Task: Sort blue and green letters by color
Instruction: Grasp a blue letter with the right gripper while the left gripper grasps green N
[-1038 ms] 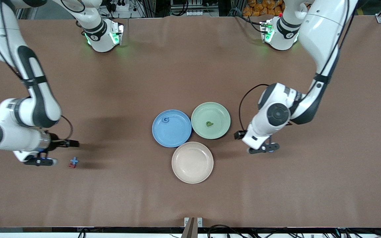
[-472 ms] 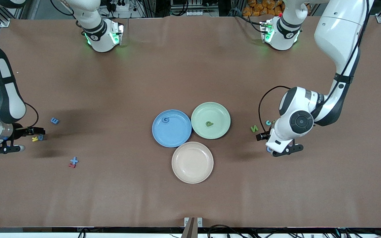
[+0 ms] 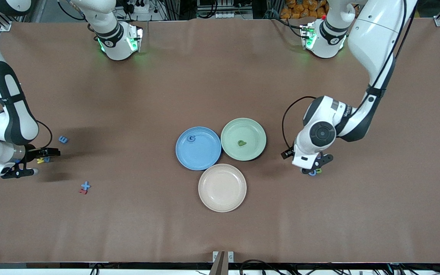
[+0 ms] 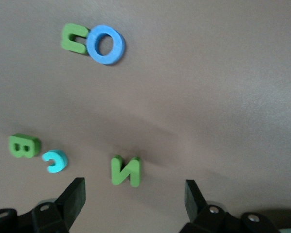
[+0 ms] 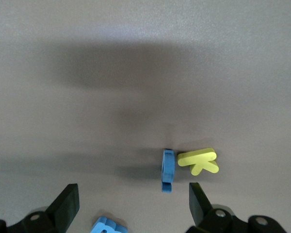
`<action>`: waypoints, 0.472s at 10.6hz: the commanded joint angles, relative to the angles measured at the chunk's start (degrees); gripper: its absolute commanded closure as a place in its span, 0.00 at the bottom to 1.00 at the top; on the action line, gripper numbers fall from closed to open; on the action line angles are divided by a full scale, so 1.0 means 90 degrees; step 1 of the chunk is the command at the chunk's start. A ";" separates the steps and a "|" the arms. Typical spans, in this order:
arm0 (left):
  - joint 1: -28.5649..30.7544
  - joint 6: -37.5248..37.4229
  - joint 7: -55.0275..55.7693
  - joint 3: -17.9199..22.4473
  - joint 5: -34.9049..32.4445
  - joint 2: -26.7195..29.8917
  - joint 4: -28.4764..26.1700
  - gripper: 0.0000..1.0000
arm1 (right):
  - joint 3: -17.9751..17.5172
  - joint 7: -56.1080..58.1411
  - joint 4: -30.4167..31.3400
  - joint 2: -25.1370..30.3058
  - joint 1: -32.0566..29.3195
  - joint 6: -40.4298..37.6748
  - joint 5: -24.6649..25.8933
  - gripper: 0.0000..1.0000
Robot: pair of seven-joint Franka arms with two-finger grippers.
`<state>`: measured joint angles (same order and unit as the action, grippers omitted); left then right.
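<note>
My left gripper [image 3: 313, 167] [image 4: 133, 196] is open and empty, low over a cluster of letters beside the green plate [image 3: 256, 131]. Its wrist view shows a green N [image 4: 126, 170], a cyan C [image 4: 55, 161], a green B [image 4: 24, 145], a blue O [image 4: 105, 44] and a green letter [image 4: 73, 39]. My right gripper [image 3: 16, 172] [image 5: 133, 201] is open and empty at the right arm's end, over a blue letter standing on edge [image 5: 168, 170] beside a yellow K [image 5: 199, 161]. Another blue letter [image 5: 108, 226] lies by its fingers. The blue plate [image 3: 201, 156] holds a blue letter [image 3: 192, 138]. The green plate holds a green letter [image 3: 241, 143].
A beige plate [image 3: 222, 187] lies nearer the camera than the two coloured plates. A blue letter [image 3: 63, 139] and a blue plus [image 3: 85, 185] touching a red letter [image 3: 83, 191] lie loose near the right gripper. Bare brown table surrounds them.
The left gripper swung out toward its end of the table, then back over the letter cluster, now covering the green N. The right gripper left the blue plus and settled over the yellow K.
</note>
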<state>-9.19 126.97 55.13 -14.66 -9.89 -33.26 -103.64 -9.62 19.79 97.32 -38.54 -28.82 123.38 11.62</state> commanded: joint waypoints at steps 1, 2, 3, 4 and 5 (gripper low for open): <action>0.0123 0.1890 -0.0031 0.0028 -0.0111 0.0277 -0.1359 0.10 | -0.0084 0.0066 -0.0023 -0.0034 -0.0089 0.0118 0.0095 0.00; 0.0133 0.2208 -0.0080 0.0028 -0.0141 0.0297 -0.1568 0.10 | -0.0084 0.0250 -0.0003 -0.0092 -0.0137 0.0274 0.0095 0.14; 0.0152 0.2211 -0.0080 0.0028 -0.0141 0.0317 -0.1599 0.10 | -0.0084 0.0513 -0.0013 -0.0122 -0.0196 0.0305 0.0086 0.48; 0.0172 0.2211 -0.0080 0.0028 -0.0141 0.0317 -0.1629 0.10 | -0.0084 0.0535 -0.0003 -0.0122 -0.0216 0.0315 0.0086 0.81; 0.0172 0.2211 -0.0090 0.0028 -0.0141 0.0336 -0.1658 0.10 | -0.0084 0.0535 -0.0003 -0.0132 -0.0216 0.0315 0.0086 0.99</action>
<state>-8.25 146.49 54.73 -14.28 -10.07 -32.81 -115.97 -9.48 23.17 97.32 -39.29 -29.42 125.60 11.62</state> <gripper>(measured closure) 0.097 0.194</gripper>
